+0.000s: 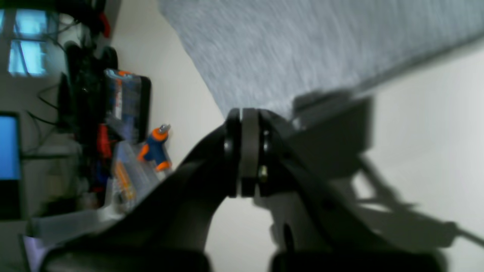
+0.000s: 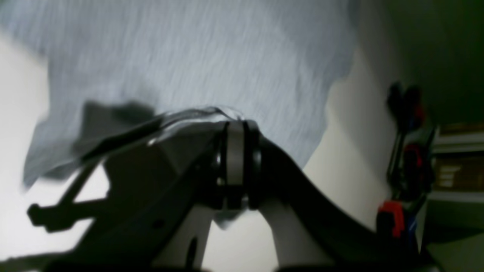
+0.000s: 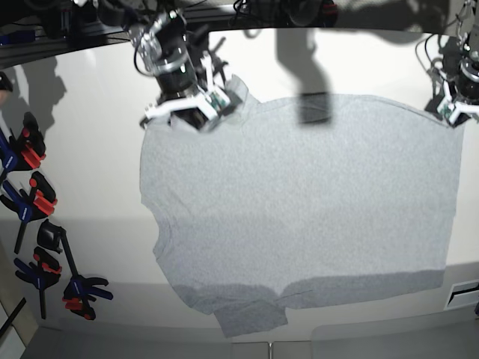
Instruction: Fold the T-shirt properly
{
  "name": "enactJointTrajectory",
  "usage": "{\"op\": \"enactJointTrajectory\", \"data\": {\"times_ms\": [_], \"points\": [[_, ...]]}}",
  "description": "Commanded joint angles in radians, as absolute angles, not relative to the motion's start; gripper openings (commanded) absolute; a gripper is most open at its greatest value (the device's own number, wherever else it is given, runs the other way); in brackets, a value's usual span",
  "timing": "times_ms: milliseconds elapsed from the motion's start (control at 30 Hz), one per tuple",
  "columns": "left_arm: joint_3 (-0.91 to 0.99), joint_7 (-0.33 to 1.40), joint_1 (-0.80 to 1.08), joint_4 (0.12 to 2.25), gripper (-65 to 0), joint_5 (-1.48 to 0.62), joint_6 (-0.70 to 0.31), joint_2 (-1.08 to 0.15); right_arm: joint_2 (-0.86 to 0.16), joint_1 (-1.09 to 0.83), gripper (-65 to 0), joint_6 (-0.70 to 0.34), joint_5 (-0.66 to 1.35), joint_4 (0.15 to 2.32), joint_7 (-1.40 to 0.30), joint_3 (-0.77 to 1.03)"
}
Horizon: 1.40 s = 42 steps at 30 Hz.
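The T-shirt point(image 3: 299, 209) lies spread plain-side up across the white table point(image 3: 90, 149), and with our right gripper point(image 3: 196, 112) and left gripper point(image 3: 454, 111) pinched shut on its far corners, we should lift together, keeping that edge taut.

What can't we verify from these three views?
- T-shirt lettering: none visible in any view; only a plain side shows.
- Left pincer grip on the hem: left wrist view is motion-blurred.
- Right pincer: cloth bunches at the tips, blur hides layer count.
- Left pincer in the base view: cropped by the right edge.
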<state>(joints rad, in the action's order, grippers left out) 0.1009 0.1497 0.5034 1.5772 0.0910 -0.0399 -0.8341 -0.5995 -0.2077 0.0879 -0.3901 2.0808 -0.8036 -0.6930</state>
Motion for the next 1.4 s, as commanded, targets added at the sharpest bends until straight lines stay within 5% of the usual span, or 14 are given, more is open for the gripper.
{"op": "enactJointTrajectory", "data": {"times_ms": [0, 467, 767, 967, 1000, 1133, 1367], "points": [[0.111, 0.129, 0.479, 1.590, -65.0, 0.069, -0.019, -0.849, -0.600, -0.175, -65.0, 0.105, -0.406, 2.075, -0.786, -0.687], [0.111, 0.154, 0.237, 1.439, -65.0, -0.080, -0.022, -0.693, -0.429, 0.143, -65.0, 0.091, -0.328, 1.717, -0.766, -0.687], [0.111, 0.509, 0.264, 1.546, -65.0, 0.062, -0.023, -0.776, -0.414, 0.152, -65.0, 0.074, -0.337, 1.693, -0.762, -0.687], [0.111, 0.450, 0.277, 1.623, -65.0, -0.009, -0.208, -0.888, -0.414, 0.152, -65.0, 0.074, -0.337, 1.693, -0.764, -0.687], [0.111, 0.421, 0.278, 1.619, -63.5, -0.026, -0.231, -0.901, -0.415, 0.152, -65.0, 0.074, -0.337, 1.693, -0.764, -0.687], [0.111, 0.371, 0.279, 1.579, -29.4, -0.033, -0.256, -0.921, -0.414, 0.152, -65.0, 0.074, -0.337, 1.693, -0.767, -0.688], [0.111, 0.668, 0.186, 1.412, -31.6, -0.339, -0.343, -0.913, -0.411, 0.152, -65.0, 0.074, -0.337, 1.693, -0.773, -0.688]]}}
